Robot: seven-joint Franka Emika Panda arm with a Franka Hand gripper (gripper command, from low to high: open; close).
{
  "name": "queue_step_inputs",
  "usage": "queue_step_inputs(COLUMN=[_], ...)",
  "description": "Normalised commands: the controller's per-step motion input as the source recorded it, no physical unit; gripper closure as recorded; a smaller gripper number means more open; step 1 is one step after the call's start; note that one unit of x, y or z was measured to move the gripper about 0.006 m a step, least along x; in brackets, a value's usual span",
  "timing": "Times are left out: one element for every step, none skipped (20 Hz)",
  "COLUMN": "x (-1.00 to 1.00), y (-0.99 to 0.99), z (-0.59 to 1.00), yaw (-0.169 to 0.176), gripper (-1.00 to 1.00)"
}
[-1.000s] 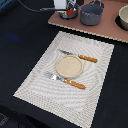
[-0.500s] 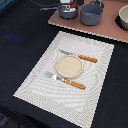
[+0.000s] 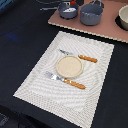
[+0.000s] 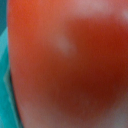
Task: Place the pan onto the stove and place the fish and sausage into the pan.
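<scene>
The grey-blue pan (image 3: 65, 11) stands on the pinkish-brown stove (image 3: 107, 29) at its end on the exterior view's left, with its thin handle (image 3: 48, 8) pointing left. The red sausage (image 3: 73, 4) is at the pan's far rim, at the top edge of the exterior view. It fills the wrist view (image 4: 70, 65) as a red blur. A small white bit beside it may be the fish; it is too small to tell. The gripper is above the pan and almost wholly cut off by the top edge. Its fingers do not show in either view.
A larger grey pot (image 3: 91, 14) stands on the stove right beside the pan. Another vessel (image 3: 123, 18) sits at the right edge. In front lies a pale woven placemat (image 3: 35, 82) with a round plate (image 3: 68, 66), a knife (image 3: 80, 57) and a fork (image 3: 65, 81).
</scene>
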Motion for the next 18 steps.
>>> queue_step_inputs(x=[0.13, 0.05, 0.0, 0.0, 0.0, 0.0, 0.0, 0.0, 0.03, 0.0, 0.0, 0.0, 0.0, 0.0, 0.0, -0.02, -0.01, 0.0], y=[0.31, 0.34, 0.36, 0.39, 0.4, 0.39, 0.4, 0.4, 0.42, 0.41, 0.39, 0.4, 0.39, 0.3, 0.25, 0.25, 0.16, 0.17], z=[0.45, 0.39, 0.33, 0.26, 0.24, 0.27, 0.37, 0.45, 0.52, 0.51, 0.46, 0.47, 0.53, 0.59, 0.72, 0.92, 1.0, 1.0], yaw=[0.0, 0.0, 0.0, 0.0, 0.0, 0.0, 0.0, 0.0, 0.0, 0.0, 0.0, 0.0, 0.0, 0.0, 0.0, -0.004, -0.009, -0.01], gripper=[-1.0, -1.0, -1.0, -1.0, -1.0, -1.0, -1.0, -1.0, -1.0, -1.0, -1.0, -1.0, -1.0, -1.0, -1.0, -1.0, -1.0, -1.0])
